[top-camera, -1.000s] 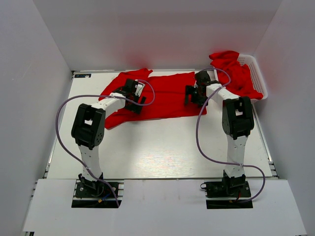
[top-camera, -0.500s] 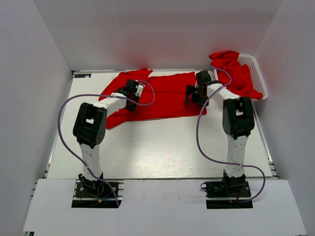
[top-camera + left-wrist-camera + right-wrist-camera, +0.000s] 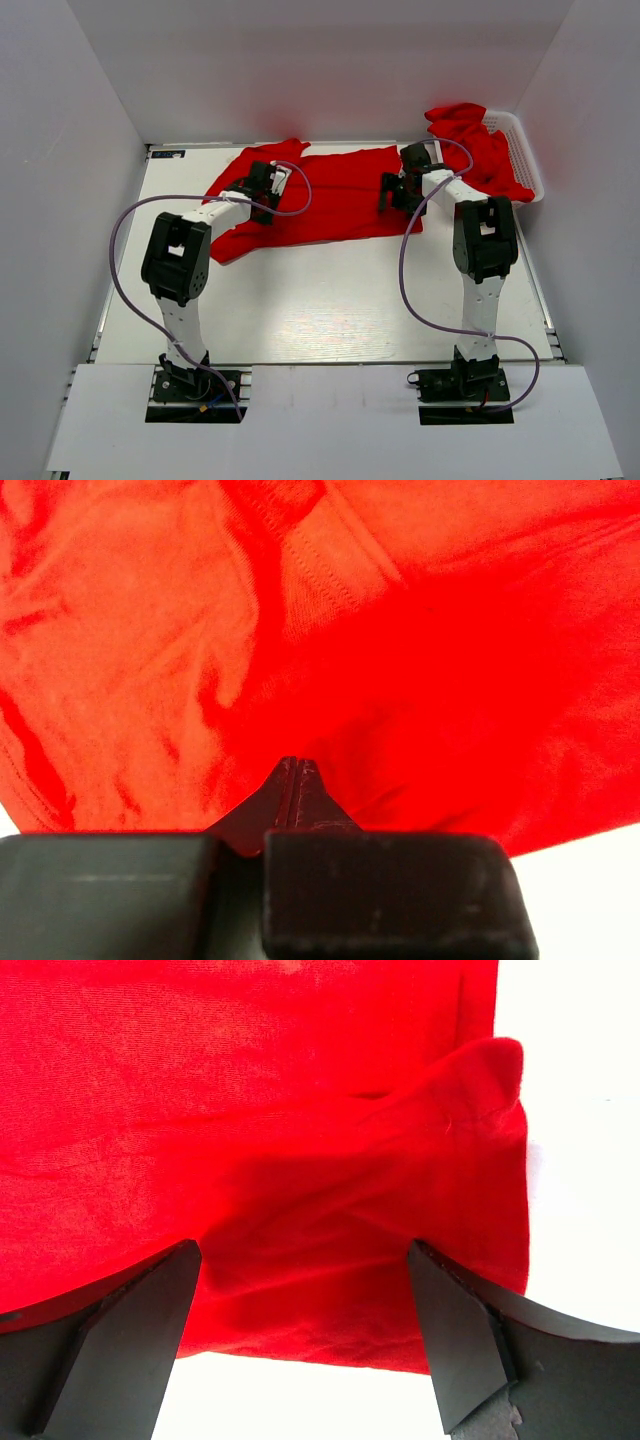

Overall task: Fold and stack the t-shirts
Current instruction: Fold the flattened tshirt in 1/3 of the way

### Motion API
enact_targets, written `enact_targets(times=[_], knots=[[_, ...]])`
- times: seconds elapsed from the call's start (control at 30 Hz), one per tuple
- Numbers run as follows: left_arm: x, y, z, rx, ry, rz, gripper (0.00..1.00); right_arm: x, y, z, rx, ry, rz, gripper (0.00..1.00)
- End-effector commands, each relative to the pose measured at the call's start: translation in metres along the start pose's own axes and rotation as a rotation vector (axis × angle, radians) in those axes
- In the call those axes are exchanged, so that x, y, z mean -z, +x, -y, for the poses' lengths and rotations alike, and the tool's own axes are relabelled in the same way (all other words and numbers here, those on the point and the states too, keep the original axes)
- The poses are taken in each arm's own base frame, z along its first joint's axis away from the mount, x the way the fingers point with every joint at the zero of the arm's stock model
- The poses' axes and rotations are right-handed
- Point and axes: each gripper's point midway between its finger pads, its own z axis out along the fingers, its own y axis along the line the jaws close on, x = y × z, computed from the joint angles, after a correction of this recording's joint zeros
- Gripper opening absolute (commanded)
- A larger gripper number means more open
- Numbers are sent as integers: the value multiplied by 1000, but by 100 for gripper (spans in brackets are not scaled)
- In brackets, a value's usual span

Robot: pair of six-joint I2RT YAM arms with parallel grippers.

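A bright red t-shirt point(image 3: 335, 200) lies spread across the far half of the white table point(image 3: 330, 300). My left gripper point(image 3: 266, 187) rests on its left part, near a sleeve. In the left wrist view its jaws meet at a point point(image 3: 298, 766) pressed into the cloth point(image 3: 450, 630), and creases run out from the tip. My right gripper point(image 3: 396, 190) is at the shirt's right edge. In the right wrist view it point(image 3: 300, 1252) stands open, its fingers point(image 3: 140, 1330) straddling a raised fold of the shirt point(image 3: 250, 1110) close to the hem.
A white lattice basket point(image 3: 527, 150) stands at the far right corner with more red t-shirts point(image 3: 478, 140) heaped in it and spilling over its rim. White walls close in the table on three sides. Bare tabletop point(image 3: 580, 1110) shows beside the shirt's right edge.
The left gripper has shut on the cloth where it stood open a second ago. The right gripper has stayed open and barely moved.
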Motion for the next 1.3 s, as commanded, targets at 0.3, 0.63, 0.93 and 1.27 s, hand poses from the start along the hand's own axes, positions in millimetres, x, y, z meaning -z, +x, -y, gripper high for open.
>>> enact_targets(times=[0.3, 0.63, 0.93, 1.27], knots=[[27, -35, 23, 1, 132, 91, 100, 3, 7, 9, -14, 21, -24, 90], [27, -31, 22, 14, 117, 101, 100, 0, 8, 12, -13, 25, -29, 90], [6, -17, 11, -31, 44, 43, 100, 0, 12, 15, -18, 33, -40, 90], [9, -9, 23, -64, 117, 63, 98, 1, 11, 16, -20, 36, -40, 90]])
